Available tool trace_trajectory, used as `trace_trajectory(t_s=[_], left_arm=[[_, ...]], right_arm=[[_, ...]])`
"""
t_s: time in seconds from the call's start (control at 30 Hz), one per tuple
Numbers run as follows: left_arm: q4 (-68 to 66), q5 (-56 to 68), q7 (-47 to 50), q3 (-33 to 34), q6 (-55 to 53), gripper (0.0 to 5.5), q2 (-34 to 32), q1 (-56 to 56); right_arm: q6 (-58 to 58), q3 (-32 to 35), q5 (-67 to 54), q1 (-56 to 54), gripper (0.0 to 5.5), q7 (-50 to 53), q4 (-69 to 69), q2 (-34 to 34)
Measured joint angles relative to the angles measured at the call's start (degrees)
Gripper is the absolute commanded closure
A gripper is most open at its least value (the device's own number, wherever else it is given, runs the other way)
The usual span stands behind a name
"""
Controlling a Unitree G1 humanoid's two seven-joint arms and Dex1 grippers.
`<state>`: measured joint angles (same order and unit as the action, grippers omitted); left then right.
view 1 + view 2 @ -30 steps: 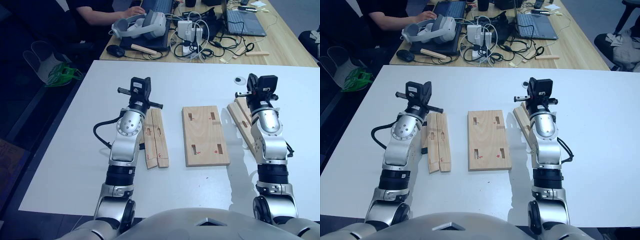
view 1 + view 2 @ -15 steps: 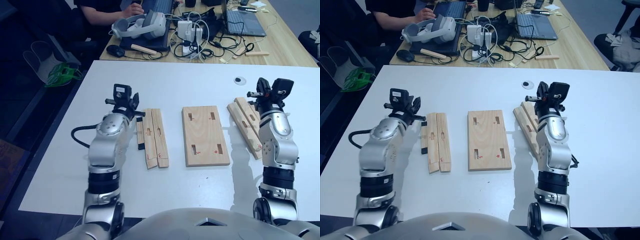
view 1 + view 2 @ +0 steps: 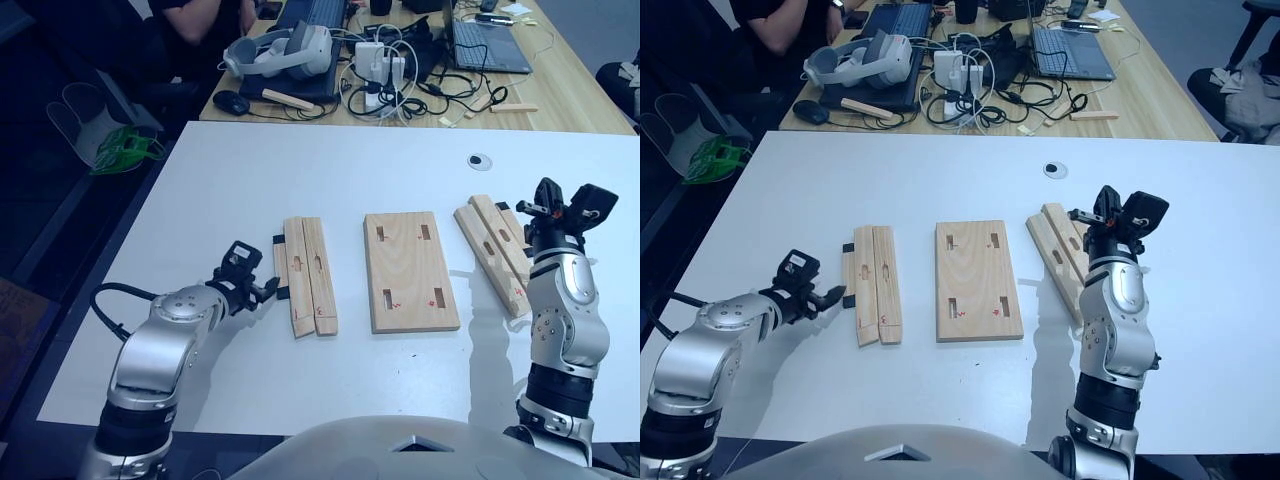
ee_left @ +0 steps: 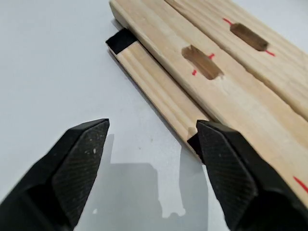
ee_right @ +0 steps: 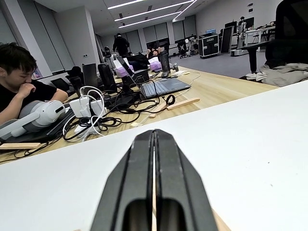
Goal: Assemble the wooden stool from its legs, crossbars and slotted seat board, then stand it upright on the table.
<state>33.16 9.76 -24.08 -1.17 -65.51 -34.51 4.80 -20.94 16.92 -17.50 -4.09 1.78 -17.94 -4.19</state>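
Now my left gripper [image 4: 151, 126] sits low over the white table [image 3: 350, 170], at the robot's left of the wood, with its fingers [image 4: 82, 159] spread wide. One second ago this arm was held above the left pair of legs [image 3: 308, 275]; since then it has swung outward and come down toward the near edge. One finger is close to the dark near end of the thin crossbar [image 4: 159, 91], but I cannot tell if it touches. The crossbar lies flat against the outer side of that left pair.

My right gripper [image 5: 154, 137] has its fingers pressed together. It was above the right pair of legs [image 3: 492, 250] before, and it has moved out to the robot's right, so those two slotted pieces are now uncovered.

The wood itself has not moved. The slotted seat board [image 3: 410, 270] lies flat in the middle, between the two pairs of legs and apart from both.
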Motion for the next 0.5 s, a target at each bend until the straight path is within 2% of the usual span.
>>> trace_trajectory(t_s=[0.03, 0.5], left_arm=[[0.1, 0.3, -0.6, -0.3, -0.5, 1.65, -0.7, 0.4], [-2.5, 1.2, 0.0, -2.2, -3.8, 1.65, -1.2, -3.3]], right_arm=[[0.4, 0.0, 0.0, 0.4, 5.50, 0.3, -0.4, 0.5], [4.8, -2.0, 0.9, 4.5, 5.50, 3.5, -1.6, 6.4]])
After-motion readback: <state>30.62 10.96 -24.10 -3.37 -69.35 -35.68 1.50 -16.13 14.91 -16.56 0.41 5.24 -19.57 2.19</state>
